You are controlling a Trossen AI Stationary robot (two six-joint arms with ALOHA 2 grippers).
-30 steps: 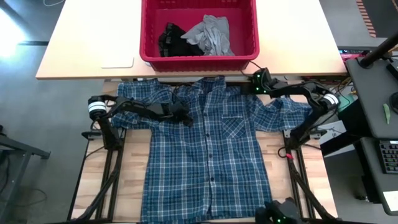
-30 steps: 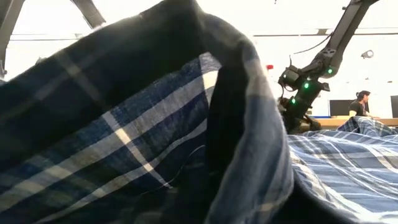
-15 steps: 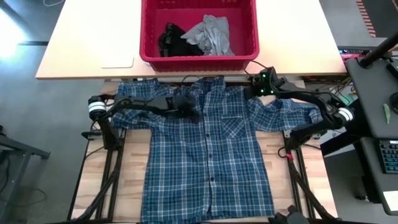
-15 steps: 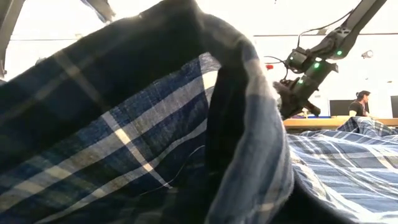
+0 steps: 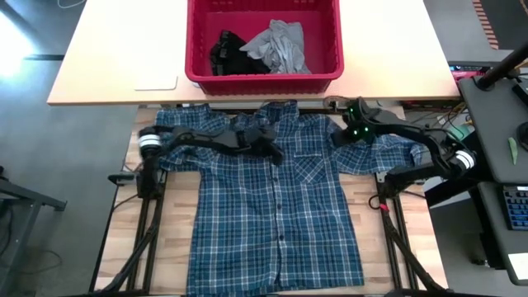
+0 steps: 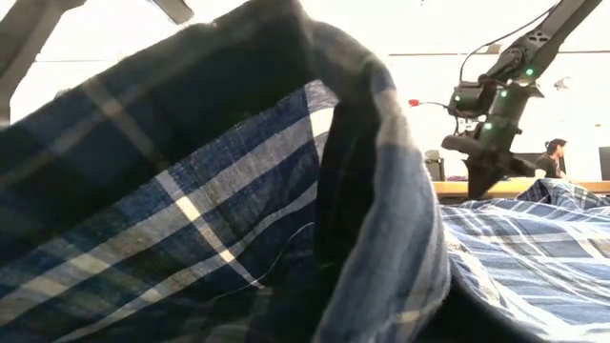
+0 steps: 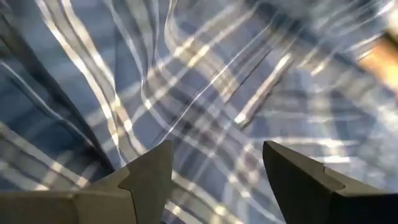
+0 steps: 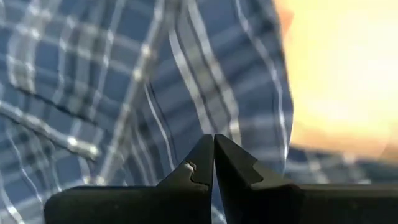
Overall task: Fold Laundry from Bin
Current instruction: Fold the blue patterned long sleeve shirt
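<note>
Shirt (image 5: 276,210) is spread flat; left gripper (image 5: 275,152) is held open above it, right gripper (image 5: 345,137) closed, empty.

This is looking like a robotics lab or office workspace rather than a home. Two dark arms (image 5: 206,139) are reaching over a wooden table (image 5: 173,239) sitting on a black metal frame (image 5: 148,223), with cables trailing at its side. A second, pale desk (image 5: 115,49) is standing behind it on a smooth grey floor (image 5: 49,198). A keyboard (image 5: 516,206) is lying on a dark desk at the right edge. In the low view, a person (image 6: 553,157) is sitting far back before a white wall.
</note>
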